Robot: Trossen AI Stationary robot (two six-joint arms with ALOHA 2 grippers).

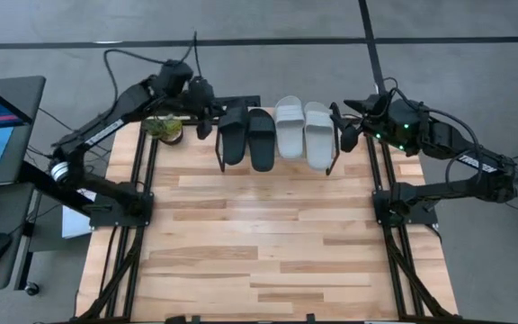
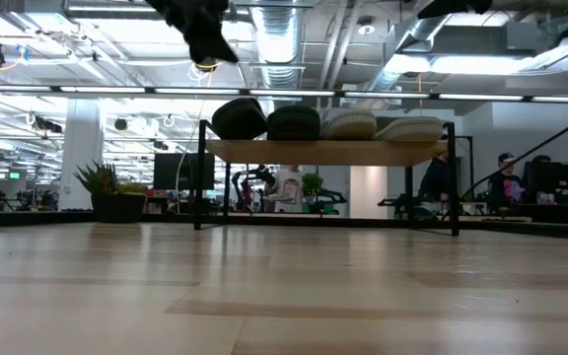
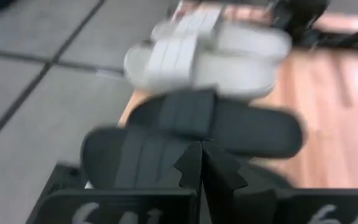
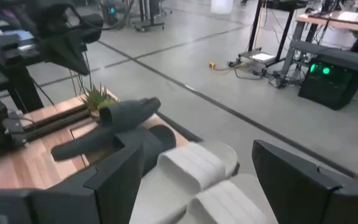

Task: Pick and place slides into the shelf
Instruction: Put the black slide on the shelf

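Four slides lie side by side on the shelf (image 2: 328, 151) at the table's far edge, resting on their soles. Two are black (image 1: 232, 135) (image 1: 261, 137) and two light grey (image 1: 289, 126) (image 1: 318, 133). My left gripper (image 1: 205, 120) is shut. It hangs raised above the shelf's left end (image 2: 200, 30), over the outer black slide (image 3: 135, 158). My right gripper (image 1: 343, 129) is open and hovers raised at the shelf's right end. Its fingers (image 4: 114, 180) stand wide apart beside the grey slides (image 4: 194, 168).
A small potted plant (image 1: 165, 128) stands on the table's far left corner, just left of the shelf. The wooden tabletop (image 1: 268, 234) stretches from the shelf to the near edge. A monitor and mouse sit off the table's left side. People show far back in the room.
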